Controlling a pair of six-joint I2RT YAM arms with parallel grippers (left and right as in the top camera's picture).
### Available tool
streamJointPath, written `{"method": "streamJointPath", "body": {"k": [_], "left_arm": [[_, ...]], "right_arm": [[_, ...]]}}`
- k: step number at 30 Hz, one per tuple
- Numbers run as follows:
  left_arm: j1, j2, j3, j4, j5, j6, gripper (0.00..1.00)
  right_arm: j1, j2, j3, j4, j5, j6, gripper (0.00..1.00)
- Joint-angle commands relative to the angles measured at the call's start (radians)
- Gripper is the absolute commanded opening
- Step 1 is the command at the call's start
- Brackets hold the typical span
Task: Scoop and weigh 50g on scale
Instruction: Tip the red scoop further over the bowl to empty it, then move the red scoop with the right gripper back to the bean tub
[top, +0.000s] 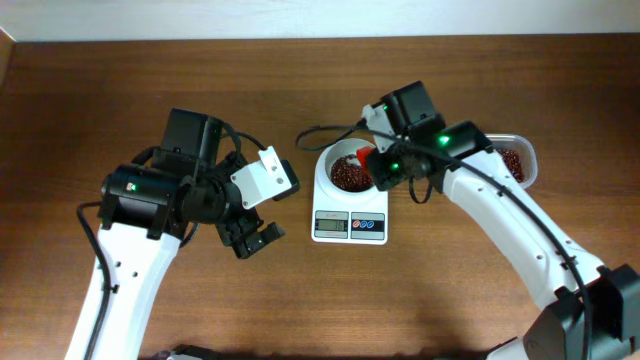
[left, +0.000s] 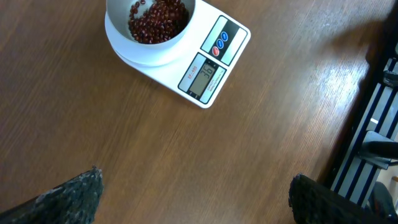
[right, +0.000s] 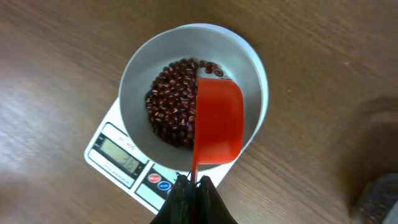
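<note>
The white scale (top: 349, 226) stands mid-table with its round white bowl (top: 345, 167) holding dark red beans (right: 174, 102). Its grey display (left: 204, 76) and red and blue buttons (left: 219, 43) face the front. My right gripper (right: 193, 182) is shut on the thin handle of a red scoop (right: 217, 121), which is turned on its side over the bowl's right half, above the beans. My left gripper (left: 193, 193) hangs open over bare wood to the left of the scale, nothing between its fingers (left: 74, 196).
A clear plastic tub (top: 515, 160) with more red beans sits at the right, behind my right arm. A black cable (top: 320, 130) loops from my right gripper over the scale's back edge. The table's right edge and a dark frame (left: 373, 124) show in the left wrist view.
</note>
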Motion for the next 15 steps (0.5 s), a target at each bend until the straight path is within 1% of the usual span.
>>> {"method": "streamJointPath", "body": {"k": [1, 15], "left_arm": [[0.004, -0.017, -0.007, -0.001, 0.004, 0.008, 0.99], [0.004, -0.017, -0.007, -0.001, 0.004, 0.008, 0.99]], "right_arm": [[0.015, -0.03, 0.038, 0.008, 0.079, -0.003, 0.04], [0.038, -0.03, 0.095, -0.039, 0.087, -0.024, 0.04]]}}
